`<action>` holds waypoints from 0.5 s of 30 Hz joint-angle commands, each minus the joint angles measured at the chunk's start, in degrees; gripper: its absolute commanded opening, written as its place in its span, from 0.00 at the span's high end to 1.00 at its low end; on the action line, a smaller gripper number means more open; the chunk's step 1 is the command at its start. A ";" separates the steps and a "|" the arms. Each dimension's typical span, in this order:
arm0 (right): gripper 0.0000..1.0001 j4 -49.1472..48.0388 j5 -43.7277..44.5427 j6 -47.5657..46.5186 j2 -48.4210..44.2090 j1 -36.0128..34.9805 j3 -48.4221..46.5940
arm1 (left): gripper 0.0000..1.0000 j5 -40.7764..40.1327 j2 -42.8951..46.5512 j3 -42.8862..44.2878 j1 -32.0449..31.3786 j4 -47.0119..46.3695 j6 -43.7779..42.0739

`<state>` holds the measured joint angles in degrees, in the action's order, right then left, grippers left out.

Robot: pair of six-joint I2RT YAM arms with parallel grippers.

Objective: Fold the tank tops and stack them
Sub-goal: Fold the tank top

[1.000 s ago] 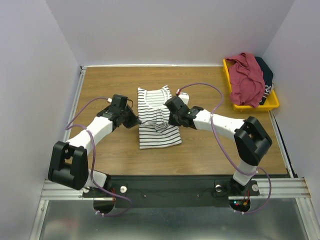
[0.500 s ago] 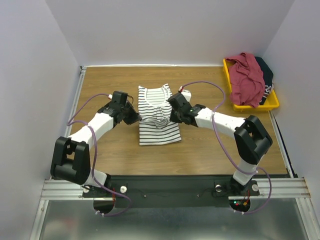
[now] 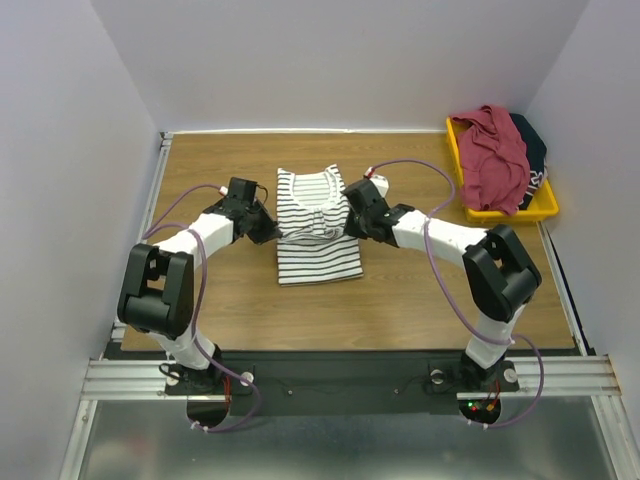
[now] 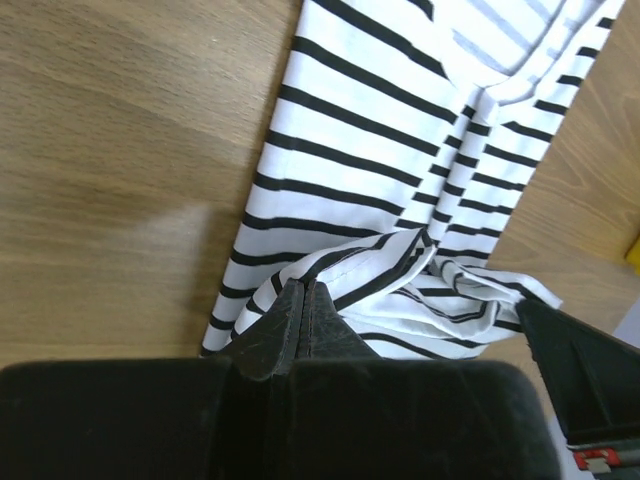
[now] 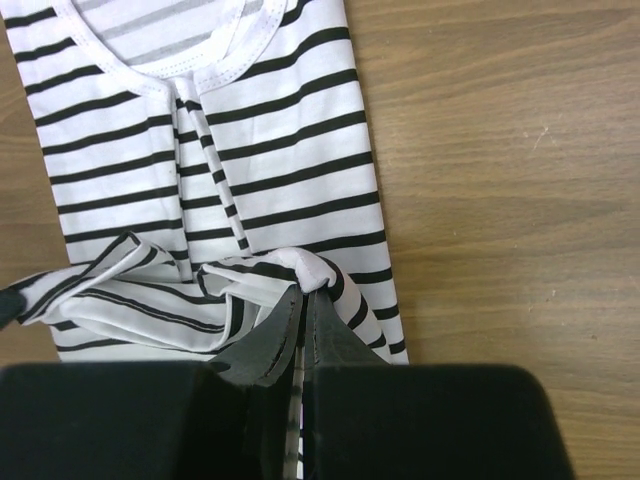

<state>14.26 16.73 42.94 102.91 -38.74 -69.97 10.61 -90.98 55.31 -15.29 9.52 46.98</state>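
Observation:
The striped tank top (image 3: 318, 235) lies mid-table, neckline toward the far wall; it also shows in the left wrist view (image 4: 400, 130) and the right wrist view (image 5: 270, 150). My left gripper (image 3: 270, 232) is shut on its hem at the left side (image 4: 305, 290). My right gripper (image 3: 350, 226) is shut on the hem at the right side (image 5: 305, 295). Both hold the hem lifted and bunched over the top's middle. The maroon tank top (image 3: 495, 155) and the dark navy tank top (image 3: 532, 152) lie crumpled in the bin.
A yellow bin (image 3: 545, 205) stands at the table's far right corner. White walls close the table on the left, back and right.
Both grippers have drawn the whole striped top a little toward the far wall. The visible length of the top is about the same.

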 commanded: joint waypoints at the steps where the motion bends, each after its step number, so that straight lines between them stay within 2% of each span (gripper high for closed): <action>1: 1.00 -5.21 -0.65 -0.84 0.71 1.30 -1.04 | 1.00 0.90 -0.86 3.05 0.26 -2.40 -1.63; 8: 1.00 -7.05 -1.88 -1.01 2.55 2.53 -0.95 | 1.00 1.60 -3.33 3.58 0.70 -4.42 -2.24; 10: 0.95 -7.23 -2.05 -1.01 2.91 2.88 -0.95 | 1.00 2.04 -3.59 3.40 0.79 -5.30 -2.33; 11: 0.92 -7.32 -2.31 -1.19 3.25 2.97 -1.04 | 0.97 2.13 -3.50 3.40 0.79 -5.39 -2.42; 12: 0.85 -7.32 -2.32 -1.28 3.43 3.06 -1.21 | 0.94 2.31 -3.42 3.40 0.79 -5.91 -2.68; 13: 0.73 -7.41 -2.40 -1.36 3.52 3.14 -1.30 | 0.85 2.40 -3.33 3.31 0.87 -6.35 -2.77; 14: 0.73 -7.41 -2.32 -1.45 3.52 3.15 -1.39 | 0.82 2.40 -3.33 3.31 0.87 -6.35 -2.77; 15: 0.65 -7.41 -2.40 -1.45 3.52 3.32 -1.57 | 0.78 2.48 -2.98 3.05 0.87 -6.53 -2.69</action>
<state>9.78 14.57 42.22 106.37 -36.01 -69.97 12.14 -94.83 56.60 -14.87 5.63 45.47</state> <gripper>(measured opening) 0.259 0.171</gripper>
